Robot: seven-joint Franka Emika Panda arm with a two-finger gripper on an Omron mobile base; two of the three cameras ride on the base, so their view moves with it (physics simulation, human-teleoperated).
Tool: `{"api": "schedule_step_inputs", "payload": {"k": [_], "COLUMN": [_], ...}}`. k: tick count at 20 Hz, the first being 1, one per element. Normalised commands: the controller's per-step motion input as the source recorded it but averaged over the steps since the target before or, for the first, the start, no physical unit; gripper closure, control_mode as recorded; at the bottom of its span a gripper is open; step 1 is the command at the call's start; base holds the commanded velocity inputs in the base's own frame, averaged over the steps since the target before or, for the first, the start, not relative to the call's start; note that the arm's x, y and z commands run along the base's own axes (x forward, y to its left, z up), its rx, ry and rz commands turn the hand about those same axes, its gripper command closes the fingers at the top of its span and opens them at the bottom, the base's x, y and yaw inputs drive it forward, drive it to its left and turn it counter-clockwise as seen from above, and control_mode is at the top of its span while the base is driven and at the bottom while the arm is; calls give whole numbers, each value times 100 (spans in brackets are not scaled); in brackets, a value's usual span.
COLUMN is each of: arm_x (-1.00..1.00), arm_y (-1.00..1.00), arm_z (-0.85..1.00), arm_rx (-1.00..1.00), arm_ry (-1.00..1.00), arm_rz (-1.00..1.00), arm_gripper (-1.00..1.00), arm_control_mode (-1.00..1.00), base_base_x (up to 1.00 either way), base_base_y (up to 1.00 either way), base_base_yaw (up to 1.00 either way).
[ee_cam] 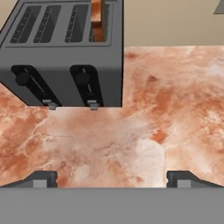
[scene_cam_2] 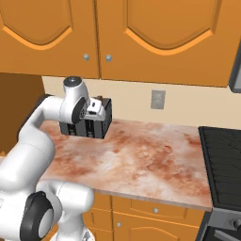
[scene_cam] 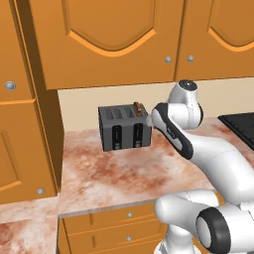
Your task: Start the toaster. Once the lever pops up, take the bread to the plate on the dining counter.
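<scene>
Toaster (scene_cam: 124, 127) stands at the back of the marbled worktop (scene_cam: 114, 178), near the wall, under the orange wall cabinets (scene_cam: 114, 34). We see the bread (ee_cam: 98, 19) upright in the toaster's rightmost slot, its top edge poking out. Both levers (ee_cam: 82, 78) sit high in their black front panels. The hand (ee_cam: 111, 178) hovers in front of the toaster, fingers spread wide, holding nothing. Bare worktop lies between hand and toaster. A black stove (scene_cam_2: 223, 153) sits well off to the right; a wall outlet (scene_cam_2: 157, 99) is beyond the toaster.
</scene>
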Motion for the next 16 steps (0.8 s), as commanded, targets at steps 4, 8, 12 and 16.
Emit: {"api": "schedule_step_inputs", "payload": {"k": [4, 8, 12, 16], "arm_x": [0, 1, 4, 2], "arm_y": [0, 0, 0, 0], "arm_z": [-23, -19, -14, -9], "arm_rx": [0, 0, 0, 0], "arm_ry": [-2, 0, -1, -1], "arm_rz": [0, 0, 0, 0], "arm_gripper": [-100, -100, -100, -100], "arm_control_mode": [-100, -100, -100, -100], "base_base_x": [0, 0, 0, 0], "base_base_y": [0, 0, 0, 0], "base_base_yaw": [0, 0, 0, 0]}}
